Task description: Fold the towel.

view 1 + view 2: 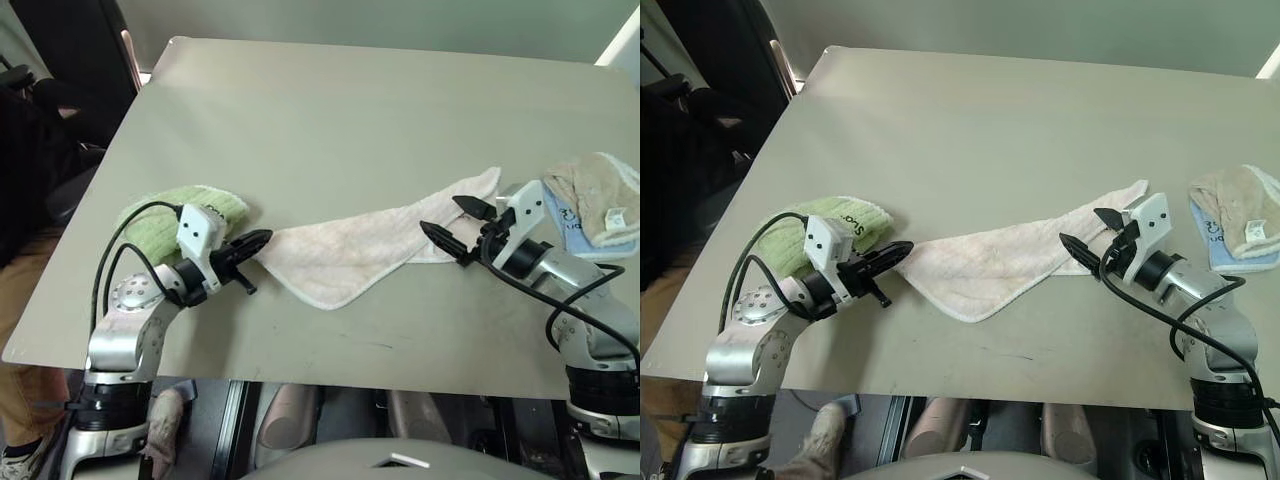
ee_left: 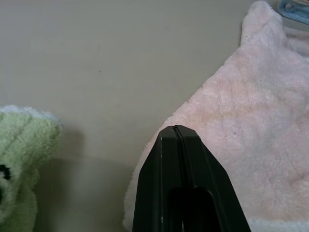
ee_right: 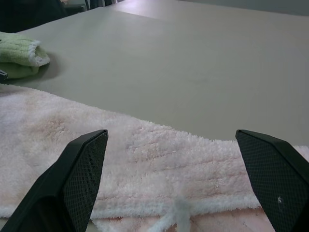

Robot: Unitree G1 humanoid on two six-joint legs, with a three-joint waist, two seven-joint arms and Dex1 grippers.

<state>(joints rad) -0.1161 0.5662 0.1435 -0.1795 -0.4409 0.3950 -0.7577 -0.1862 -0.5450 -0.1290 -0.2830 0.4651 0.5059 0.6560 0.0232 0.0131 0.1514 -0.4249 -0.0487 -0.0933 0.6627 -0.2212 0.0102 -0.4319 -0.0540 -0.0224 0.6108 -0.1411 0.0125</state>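
1. The towel (image 1: 370,250) lay stretched across the table (image 1: 330,120), bunched into a long band running from near the green cloth (image 1: 165,225) toward the beige cloth (image 1: 600,200).
2. The left gripper (image 1: 255,242) was fully closed at the towel's left end; it appeared to pinch that corner, though the fingers hid the contact.
3. The right gripper (image 1: 455,225) stood wide open, holding nothing, its fingers (image 3: 82,169) straddling the towel's right end, with the white loop (image 3: 176,212) just beneath.
4. The step in hand seemed to be seizing the right end. Done well, the fingers should close over the hem, taking both layers, before any lift.
5. Keeping the left pinch firm would likely prevent sagging and a crooked fold.
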